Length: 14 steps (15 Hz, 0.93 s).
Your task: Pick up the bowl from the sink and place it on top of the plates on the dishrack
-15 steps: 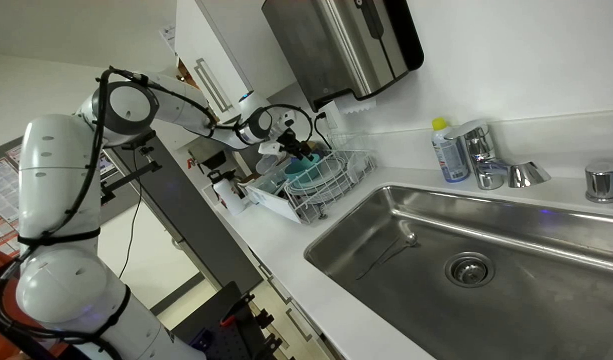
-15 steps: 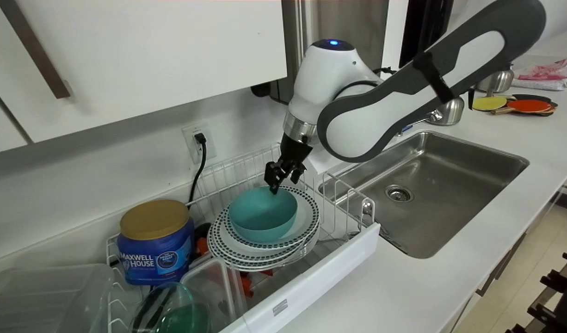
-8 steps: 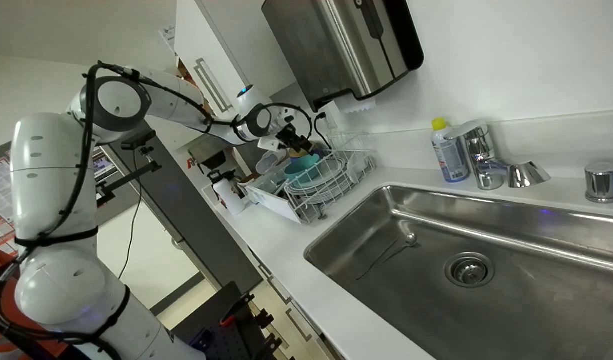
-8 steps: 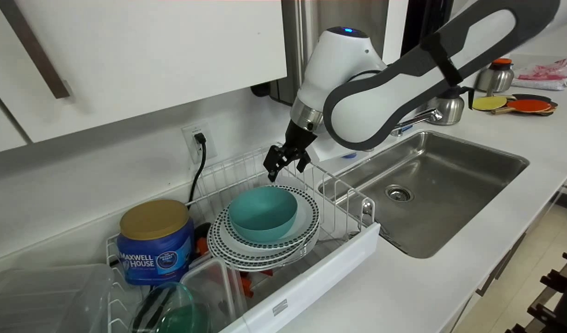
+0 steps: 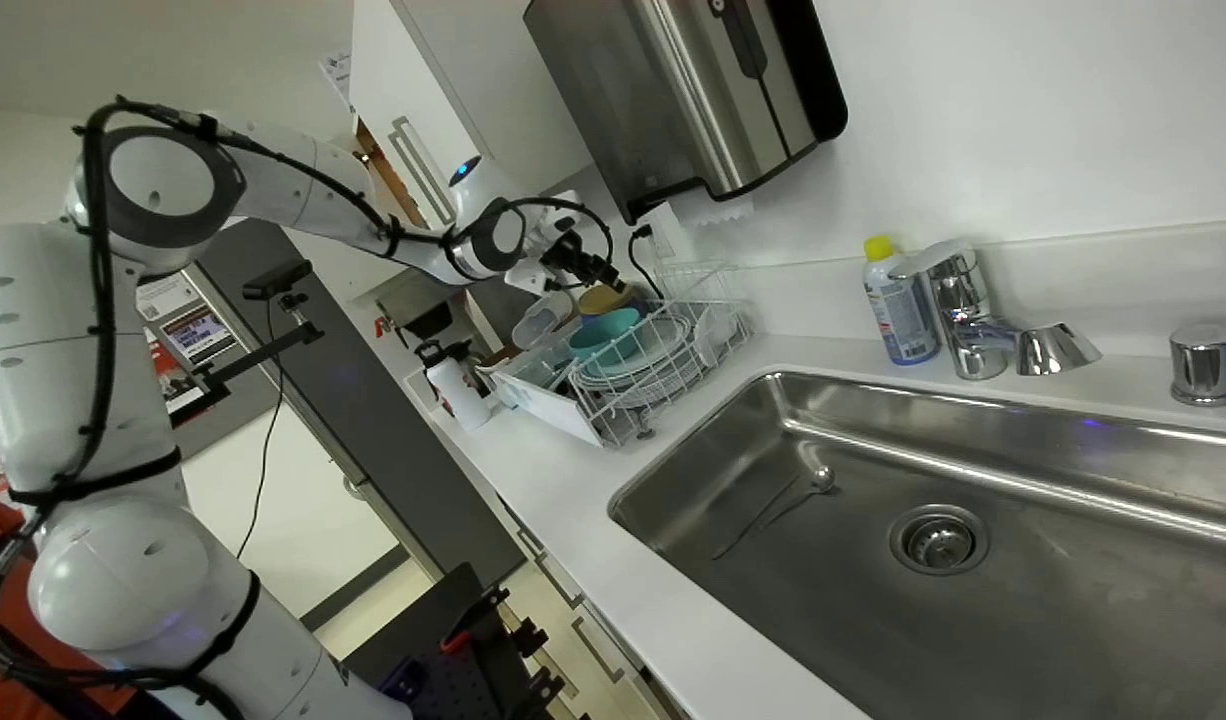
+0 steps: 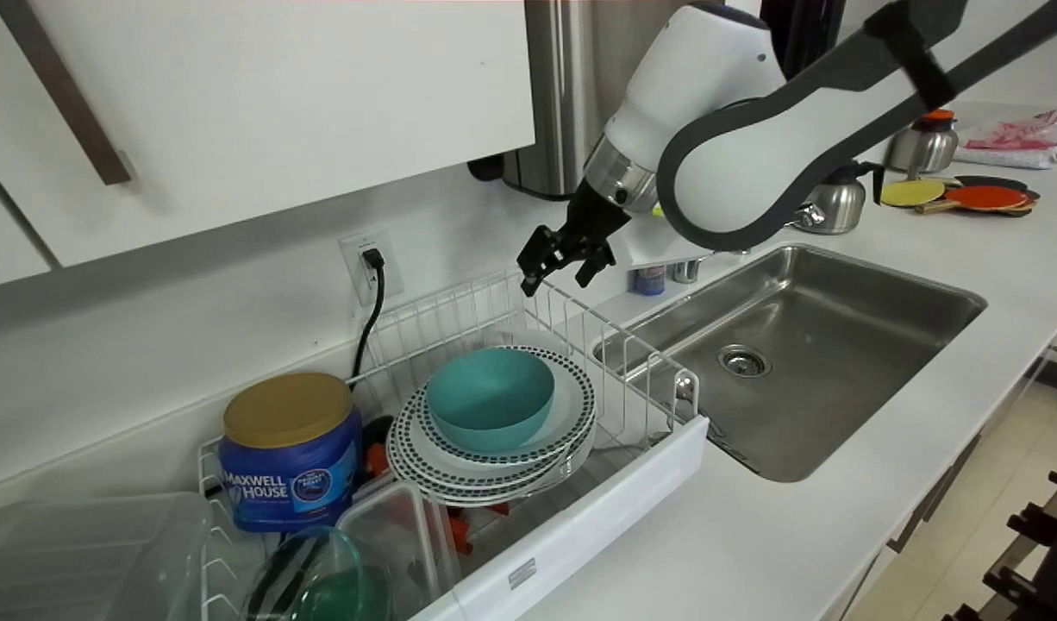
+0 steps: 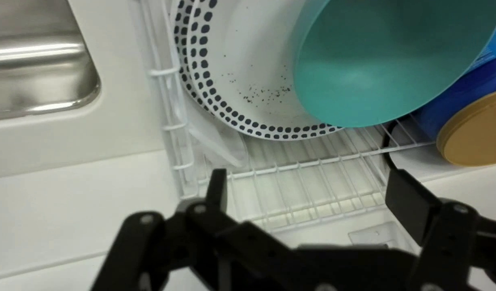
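Note:
The teal bowl (image 6: 490, 401) sits on top of the patterned white plates (image 6: 576, 388) in the white wire dishrack (image 6: 580, 526). Bowl (image 5: 601, 338), plates and rack also show in an exterior view, and the bowl (image 7: 373, 72) and plates (image 7: 252, 60) in the wrist view. The bowl looks slightly tilted. My gripper (image 6: 556, 278) is open and empty, above and behind the bowl near the wall, apart from it. In the wrist view its spread fingers (image 7: 308, 186) have only rack wires and countertop beyond them. The steel sink (image 6: 865, 345) holds a spoon-like utensil (image 5: 821, 480).
A blue coffee tub (image 6: 291, 483) and clear containers (image 6: 89, 552) stand at the rack's far end. A plug and cord (image 6: 375, 293) hang at the wall. A cabinet (image 6: 278, 112) and towel dispenser (image 5: 673, 100) overhang. A spray can (image 5: 901, 310) and faucet (image 5: 963, 310) stand behind the sink.
My gripper has risen from the bowl's rim and moved back, away from the bowl, toward the wall and sink side. The bowl, plates and rack have not moved.

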Tool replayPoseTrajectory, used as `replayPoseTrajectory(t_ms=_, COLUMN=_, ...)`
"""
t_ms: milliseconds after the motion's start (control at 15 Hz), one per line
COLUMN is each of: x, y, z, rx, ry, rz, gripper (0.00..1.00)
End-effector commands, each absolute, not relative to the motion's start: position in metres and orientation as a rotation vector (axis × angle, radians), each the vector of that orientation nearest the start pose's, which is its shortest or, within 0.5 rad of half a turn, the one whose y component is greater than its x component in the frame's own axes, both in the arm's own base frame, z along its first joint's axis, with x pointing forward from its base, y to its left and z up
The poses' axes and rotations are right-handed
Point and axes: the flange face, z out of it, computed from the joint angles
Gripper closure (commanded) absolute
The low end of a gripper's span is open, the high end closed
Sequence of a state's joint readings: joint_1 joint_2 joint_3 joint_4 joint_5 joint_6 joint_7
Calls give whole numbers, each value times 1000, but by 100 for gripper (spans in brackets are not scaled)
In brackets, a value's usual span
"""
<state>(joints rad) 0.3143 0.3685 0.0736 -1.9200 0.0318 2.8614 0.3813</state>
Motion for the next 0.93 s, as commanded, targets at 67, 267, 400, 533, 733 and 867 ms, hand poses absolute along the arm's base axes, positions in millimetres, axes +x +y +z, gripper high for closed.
replayPoseTrajectory(t_ms=67, x=575, y=200, z=407, rx=-2811, ry=109, rz=-804, gripper=0)
replayPoseTrajectory(t_ms=267, x=552, y=178, z=431, rx=-2852, ry=114, rz=-760, gripper=0)
replayPoseTrajectory(t_ms=400, x=538, y=163, z=442, rx=-2893, ry=136, rz=-714, gripper=0)
replayPoseTrajectory(t_ms=533, x=526, y=150, z=450, rx=-2942, ry=152, rz=-659, gripper=0)
replayPoseTrajectory(t_ms=733, x=512, y=131, z=460, rx=-3016, ry=182, rz=-572, gripper=0)
replayPoseTrajectory(t_ms=867, x=504, y=121, z=464, rx=-3066, ry=199, rz=-504, gripper=0)
